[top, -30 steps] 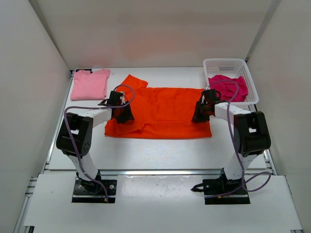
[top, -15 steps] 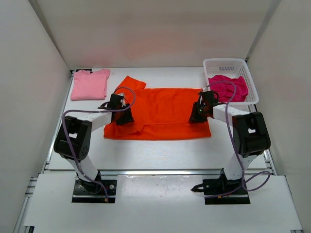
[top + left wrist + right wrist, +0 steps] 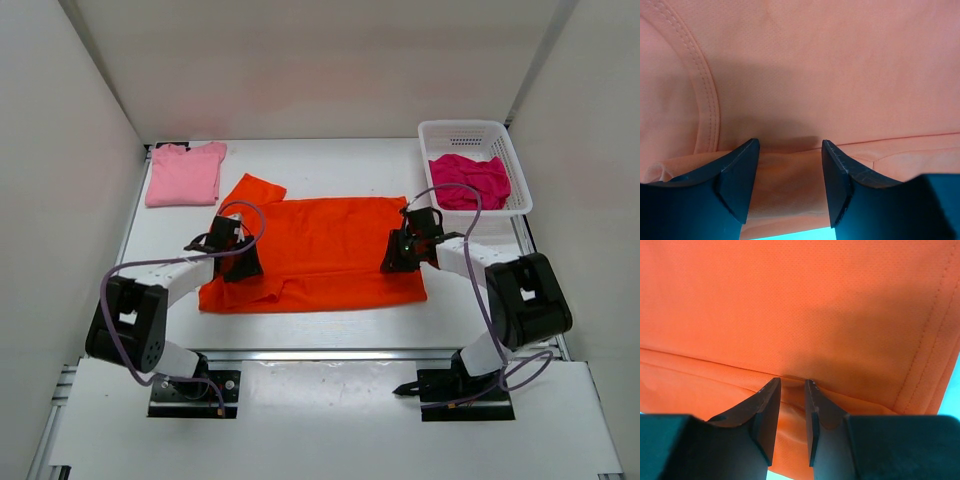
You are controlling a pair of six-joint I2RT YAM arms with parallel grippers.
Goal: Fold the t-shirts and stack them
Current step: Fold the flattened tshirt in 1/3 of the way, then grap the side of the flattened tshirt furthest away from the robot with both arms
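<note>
The orange t-shirt (image 3: 320, 250) is spread out mid-tabletop (image 3: 340, 165), lying sideways with one sleeve (image 3: 250, 188) sticking out toward the far left. Both arms are down on it, one at each end.

The left hand (image 3: 236, 262) is at the shirt's left end, near the collar seam. From the left wrist view, the left hand (image 3: 790, 150) has its fingers (image 3: 740, 170) standing well apart, with a doubled edge of orange cloth lying in the gap, so it looks loose, not pinched.

The right hand (image 3: 400, 255) is at the right end. Up close, the right hand (image 3: 792, 385) has its fingers (image 3: 767, 410) drawn nearly together on a small puckered ridge of the orange fabric (there's a hem seam running just off to the side), but that one's not clamped on the shirt either.

The pink t-shirt (image 3: 185, 172) is lying flat at the far-left corner, well apart from the orange one. The magenta t-shirt (image 3: 470, 180) is crumpled inside the white mesh basket (image 3: 465, 130) at the far right.
</note>
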